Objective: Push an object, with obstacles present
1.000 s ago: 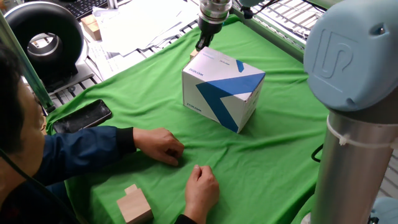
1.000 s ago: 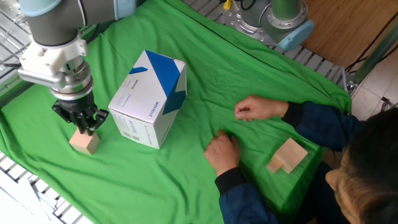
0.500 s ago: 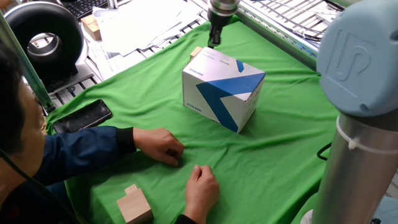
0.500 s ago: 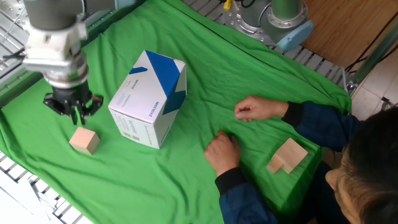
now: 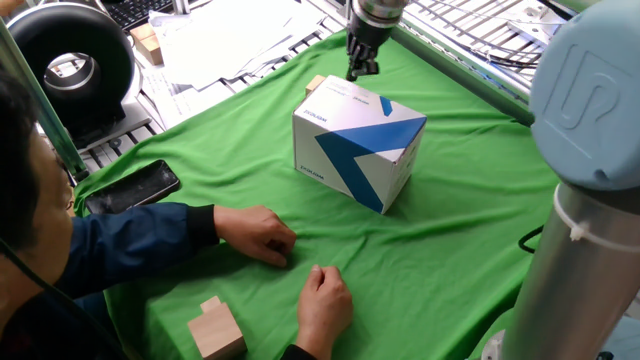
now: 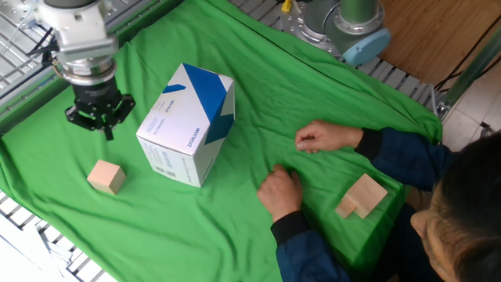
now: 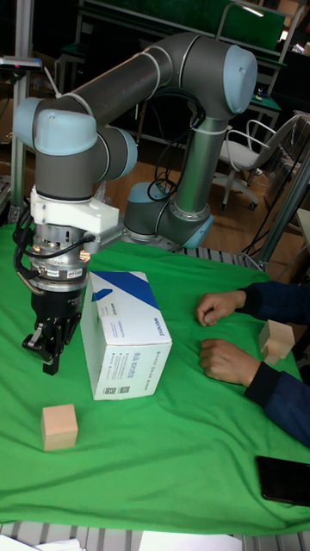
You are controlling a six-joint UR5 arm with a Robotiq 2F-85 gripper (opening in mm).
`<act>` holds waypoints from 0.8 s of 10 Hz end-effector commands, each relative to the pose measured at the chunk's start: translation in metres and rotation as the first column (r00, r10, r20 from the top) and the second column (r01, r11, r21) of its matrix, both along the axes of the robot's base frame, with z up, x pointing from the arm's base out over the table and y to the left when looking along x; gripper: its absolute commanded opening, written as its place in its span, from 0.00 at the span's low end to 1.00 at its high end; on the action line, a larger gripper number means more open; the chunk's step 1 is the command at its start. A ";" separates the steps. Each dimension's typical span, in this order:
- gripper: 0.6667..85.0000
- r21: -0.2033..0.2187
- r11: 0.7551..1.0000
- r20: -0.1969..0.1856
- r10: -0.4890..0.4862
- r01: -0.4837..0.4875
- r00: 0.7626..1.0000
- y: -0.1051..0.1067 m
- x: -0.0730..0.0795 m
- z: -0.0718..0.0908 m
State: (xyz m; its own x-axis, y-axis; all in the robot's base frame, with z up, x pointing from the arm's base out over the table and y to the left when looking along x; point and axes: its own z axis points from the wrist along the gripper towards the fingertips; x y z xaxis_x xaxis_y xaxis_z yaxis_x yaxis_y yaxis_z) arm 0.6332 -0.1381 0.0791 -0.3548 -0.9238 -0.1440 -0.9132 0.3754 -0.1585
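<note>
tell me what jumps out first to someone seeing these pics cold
The big white box with blue graphics stands mid-table on the green cloth, dwarfing everything else. Beside it the gripper hangs well above the cloth, fingers drawn together and holding nothing, with the small wooden cube lying apart from it, nearer the table edge. Across the box, a person's two hands rest on the cloth near a stepped wooden block.

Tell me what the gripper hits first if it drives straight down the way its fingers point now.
Probably bare green cloth. The gripper points downward, lifted off the table, beside the white box and clear of the wooden cube. Depth is uncertain, but nothing appears directly beneath it.
</note>
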 end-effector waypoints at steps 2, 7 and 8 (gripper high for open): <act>0.00 -0.077 0.984 -0.012 0.158 -0.158 0.987 -0.019 -0.012 -0.001; 0.00 -0.138 0.982 -0.094 0.120 -0.133 0.988 -0.039 -0.031 -0.004; 0.02 -0.147 0.975 -0.059 0.161 -0.168 0.985 -0.039 -0.021 -0.003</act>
State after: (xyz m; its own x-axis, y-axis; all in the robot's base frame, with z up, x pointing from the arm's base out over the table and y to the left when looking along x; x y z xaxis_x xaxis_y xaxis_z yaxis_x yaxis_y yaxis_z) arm 0.6075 -0.1737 0.0743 -0.2386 -0.9711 0.0062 -0.9620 0.2354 -0.1383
